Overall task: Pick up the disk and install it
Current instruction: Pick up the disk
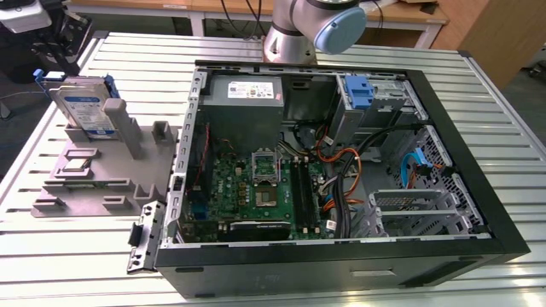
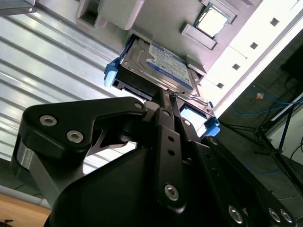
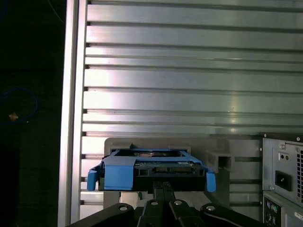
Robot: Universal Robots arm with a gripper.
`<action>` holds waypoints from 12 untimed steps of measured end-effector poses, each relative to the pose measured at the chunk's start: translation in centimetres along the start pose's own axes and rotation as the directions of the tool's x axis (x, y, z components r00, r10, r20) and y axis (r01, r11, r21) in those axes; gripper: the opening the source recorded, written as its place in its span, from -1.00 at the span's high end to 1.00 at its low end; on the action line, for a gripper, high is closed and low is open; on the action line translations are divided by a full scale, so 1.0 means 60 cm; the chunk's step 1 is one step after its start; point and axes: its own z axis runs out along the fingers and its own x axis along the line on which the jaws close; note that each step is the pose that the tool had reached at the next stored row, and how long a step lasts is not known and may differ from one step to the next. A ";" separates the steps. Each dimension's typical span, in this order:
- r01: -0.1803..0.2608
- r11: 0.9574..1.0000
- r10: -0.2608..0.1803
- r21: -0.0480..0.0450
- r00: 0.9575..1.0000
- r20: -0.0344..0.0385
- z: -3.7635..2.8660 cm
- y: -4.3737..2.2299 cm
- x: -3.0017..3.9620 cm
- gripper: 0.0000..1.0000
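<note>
- One disk (image 1: pixel 85 109), blue-framed, stands on edge in a slot of the grey holder (image 1: pixel 94 182), at 9 o'clock of the open computer case (image 1: pixel 341 272) in the exterior view.
- The fingers (image 2: pixel 163 118) are pressed together, with their tips at the disk's near edge. Whether they nip part of the carrier cannot be told.
- Judgement: the hold should sit centred between the blue end tabs, and the pull should run straight along the slot.
- Holder posts flank the disk. A bare blue bracket (image 1: pixel 358 96) sits at 1 o'clock in the case. Loose cables (image 1: pixel 346 157) cross its middle. The slatted worktop (image 1: pixel 68 256) lies beneath.

Silver-grey disk (image 2: pixel 137 59), blue carrier (image 3: pixel 118 171), blue-white label (image 2: pixel 170 66)
</note>
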 end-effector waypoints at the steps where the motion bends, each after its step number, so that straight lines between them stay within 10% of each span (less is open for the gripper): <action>1: 0.002 1.000 -0.002 0.000 1.000 0.000 0.000 0.000 0.000 0.80; 12: 0.026 1.000 -0.026 -0.001 1.000 -0.001 0.000 0.000 0.000 0.80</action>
